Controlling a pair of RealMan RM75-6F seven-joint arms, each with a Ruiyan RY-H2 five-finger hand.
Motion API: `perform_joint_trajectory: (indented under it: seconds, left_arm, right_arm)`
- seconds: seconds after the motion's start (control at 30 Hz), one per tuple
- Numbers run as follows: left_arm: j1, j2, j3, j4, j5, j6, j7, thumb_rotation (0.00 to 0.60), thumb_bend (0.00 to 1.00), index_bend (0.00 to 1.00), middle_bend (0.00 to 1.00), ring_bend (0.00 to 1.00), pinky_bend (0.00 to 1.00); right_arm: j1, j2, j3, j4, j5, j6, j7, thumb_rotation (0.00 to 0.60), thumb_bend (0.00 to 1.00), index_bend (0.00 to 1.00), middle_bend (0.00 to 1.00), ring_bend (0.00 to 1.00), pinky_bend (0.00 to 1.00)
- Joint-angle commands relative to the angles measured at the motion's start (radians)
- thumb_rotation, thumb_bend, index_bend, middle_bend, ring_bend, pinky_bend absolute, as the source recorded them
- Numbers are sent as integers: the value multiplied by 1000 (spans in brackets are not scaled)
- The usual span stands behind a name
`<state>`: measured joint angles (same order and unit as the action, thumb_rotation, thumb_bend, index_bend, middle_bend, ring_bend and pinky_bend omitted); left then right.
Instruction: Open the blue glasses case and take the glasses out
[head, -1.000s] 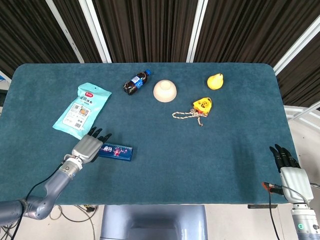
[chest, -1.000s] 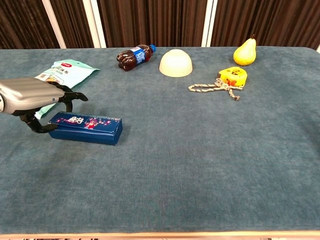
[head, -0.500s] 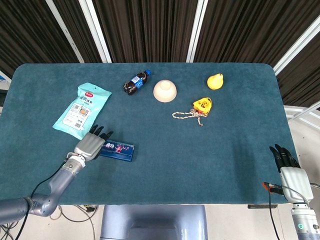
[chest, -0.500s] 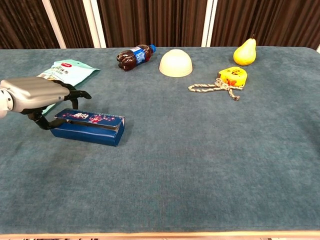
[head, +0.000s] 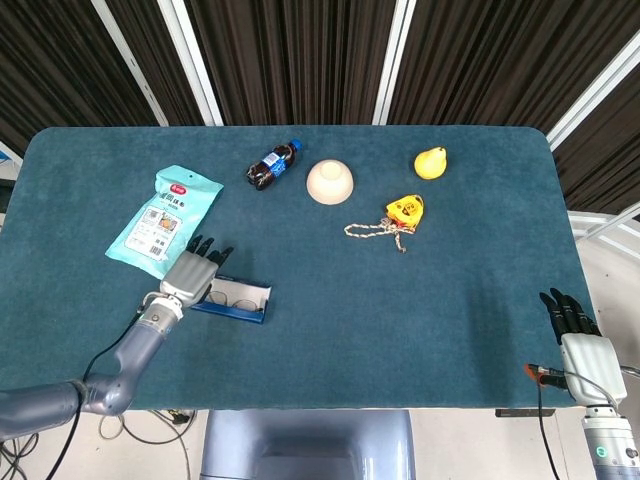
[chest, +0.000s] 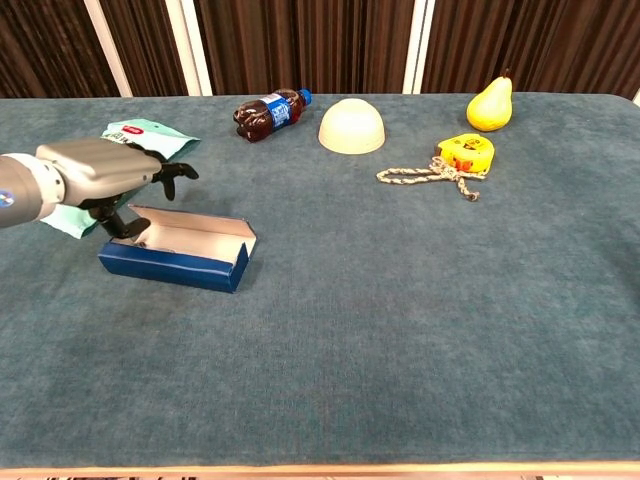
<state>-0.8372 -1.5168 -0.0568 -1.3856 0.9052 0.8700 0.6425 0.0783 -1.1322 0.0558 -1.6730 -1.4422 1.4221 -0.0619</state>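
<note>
The blue glasses case (head: 236, 311) (chest: 170, 266) lies open near the table's front left, its pale inside showing. In the head view, dark-rimmed glasses (head: 238, 294) lie inside it. My left hand (head: 190, 275) (chest: 95, 170) is at the case's left end. It is open there and does not grip the raised lid. My right hand (head: 582, 345) hangs off the table's right front corner with its fingers straight and nothing in it. The chest view does not show this hand.
A teal snack bag (head: 165, 220) (chest: 135, 140) lies just behind the left hand. Along the back are a cola bottle (head: 272, 165) (chest: 265, 113), an upturned cream bowl (head: 329, 182) (chest: 351, 126), a pear (head: 431, 162) (chest: 490, 103) and a yellow tape measure (head: 405, 208) (chest: 466, 152) with a cord (head: 375, 230).
The left hand has lifted the lid up and back. The case has gone from closed to open, and the glasses now show inside. The right hand has not moved.
</note>
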Motion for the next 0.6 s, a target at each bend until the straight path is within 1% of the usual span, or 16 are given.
perform_joint_trajectory:
  seconds: [0.03, 0.1, 0.17, 0.27, 0.4, 0.5, 0.57, 0.6]
  left_arm:
    - [-11, -34, -40, 24, -16, 38, -2, 600, 484, 13, 215, 0, 16]
    - [-8, -45, -61, 18, -17, 60, -23, 600, 484, 13, 213, 0, 16]
    - [-2, -34, -60, -3, -14, 66, -28, 600, 483, 13, 212, 0, 18]
    - [17, 8, -43, -64, 1, 77, -35, 600, 483, 13, 203, 0, 37]
    - [61, 91, -9, -176, 43, 111, -60, 600, 481, 13, 194, 0, 48]
    - [93, 143, 15, -236, 87, 142, -83, 600, 481, 13, 205, 26, 153]
    - [122, 188, 43, -272, 142, 173, -97, 600, 481, 13, 244, 99, 267]
    - [131, 202, 53, -281, 159, 183, -102, 600, 481, 13, 268, 135, 309]
  right_arm:
    - [0, 0, 0, -1, 1, 0, 0, 600, 160, 0, 0, 0, 208]
    - [-1, 1, 1, -2, 3, 1, 1, 600, 160, 0, 0, 0, 208]
    - [-1, 3, 1, -2, 4, 0, 2, 600, 160, 0, 0, 0, 208]
    - [-1, 4, 2, -2, 3, 2, 4, 600, 160, 0, 0, 0, 208]
    - [-1, 4, 1, 0, -3, 4, 4, 600, 160, 0, 0, 0, 208]
    - [-2, 4, -1, 0, -8, 7, 3, 600, 160, 0, 0, 0, 208]
    - [-3, 3, -1, 1, -11, 10, 1, 600, 160, 0, 0, 0, 208]
    - [-3, 2, -2, 1, -12, 11, 1, 600, 160, 0, 0, 0, 208]
